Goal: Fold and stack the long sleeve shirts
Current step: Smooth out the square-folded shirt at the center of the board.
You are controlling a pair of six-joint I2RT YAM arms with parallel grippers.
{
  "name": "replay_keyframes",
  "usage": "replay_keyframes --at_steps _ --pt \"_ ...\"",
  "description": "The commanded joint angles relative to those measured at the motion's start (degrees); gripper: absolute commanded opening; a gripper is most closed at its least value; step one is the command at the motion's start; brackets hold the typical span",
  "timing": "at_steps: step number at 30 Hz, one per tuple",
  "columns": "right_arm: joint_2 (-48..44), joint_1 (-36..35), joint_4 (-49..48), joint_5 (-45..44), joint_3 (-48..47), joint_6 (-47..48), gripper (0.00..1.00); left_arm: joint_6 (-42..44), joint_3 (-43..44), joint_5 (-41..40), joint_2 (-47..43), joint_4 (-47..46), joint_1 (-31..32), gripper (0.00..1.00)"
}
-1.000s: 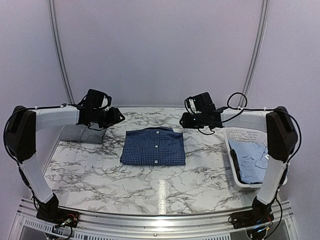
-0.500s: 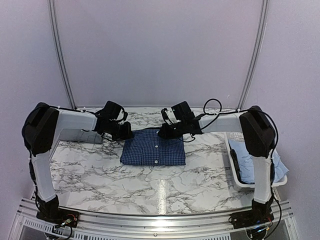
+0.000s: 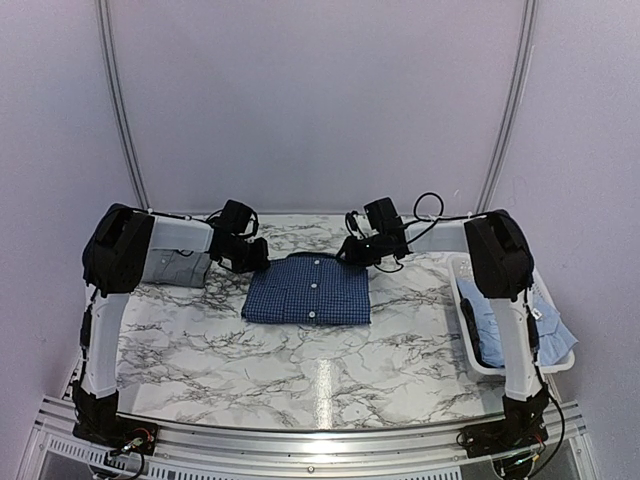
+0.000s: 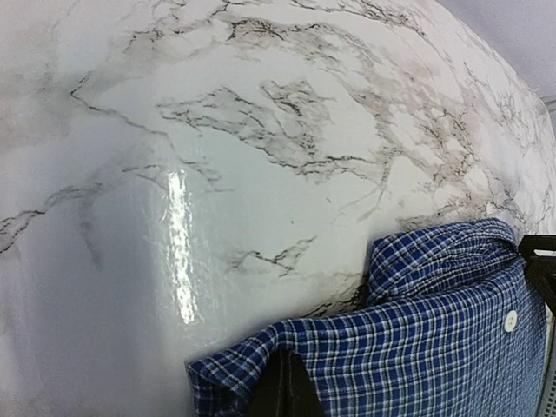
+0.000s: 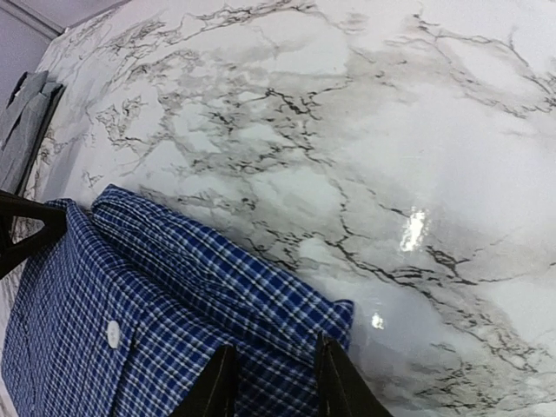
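- Right now your blue check shirt lies folded flat in the middle of the marble desk, with the hem toward the far edge and the buttons facing up.
- Your left gripper sits low at the shirt's far left corner, and your right gripper is at the far right corner, beside the hem.
- In the right wrist view, the right gripper has its two fingers spread. The shirt's folded far edge lies in the gap between them.
- In the left wrist view, only one dark wedge of the left gripper shows at the bottom edge, with checked cloth on both sides of it. It is pressed together, but you cannot tell whether it is pinching the cloth.
- Your grey shirt lies folded at the far left of the desk, partly behind the left arm and apart from the check shirt.
- Your light blue shirt lies rumpled in the white basket at the desk's right edge. Some of its cloth hangs over the outer rim.
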State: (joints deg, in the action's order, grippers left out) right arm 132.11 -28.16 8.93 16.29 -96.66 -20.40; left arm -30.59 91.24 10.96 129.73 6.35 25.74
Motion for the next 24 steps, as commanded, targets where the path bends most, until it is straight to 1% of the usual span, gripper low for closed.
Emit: replay_keyframes --at_steps 1,6,8,11,14,19,22,24 --pt "0.16 0.99 3.38 -1.31 -2.66 2.32 0.33 0.25 0.9 -2.1 1.59 4.1 -0.57 0.02" --pt "-2.63 1.23 6.3 -1.84 -3.55 3.33 0.35 0.94 1.7 -1.6 0.96 4.84 -0.69 0.02" --pt "-5.49 0.56 5.68 -0.73 -2.27 2.69 0.36 1.35 2.19 -1.61 0.35 5.22 -0.72 0.03" --pt "-10.0 -0.97 5.58 -2.26 -0.05 2.38 0.39 1.88 2.74 -1.73 -0.36 5.74 -0.77 0.03" --pt "-12.68 -1.66 3.24 -1.28 4.84 1.16 0.4 2.31 3.1 -1.65 -0.91 6.24 -0.76 0.04" --pt "-11.94 -1.4 0.16 1.31 10.27 -0.46 0.41 2.87 3.73 -1.4 -1.95 7.11 -0.81 0.06" --pt "-11.09 0.38 -3.18 4.49 12.75 -2.47 0.4 3.29 4.29 -0.9 -3.0 7.93 -0.85 0.07" --pt "-9.91 1.91 -3.71 5.12 13.01 -3.17 0.39 3.43 4.21 -0.65 -4.22 8.44 -0.86 0.1"
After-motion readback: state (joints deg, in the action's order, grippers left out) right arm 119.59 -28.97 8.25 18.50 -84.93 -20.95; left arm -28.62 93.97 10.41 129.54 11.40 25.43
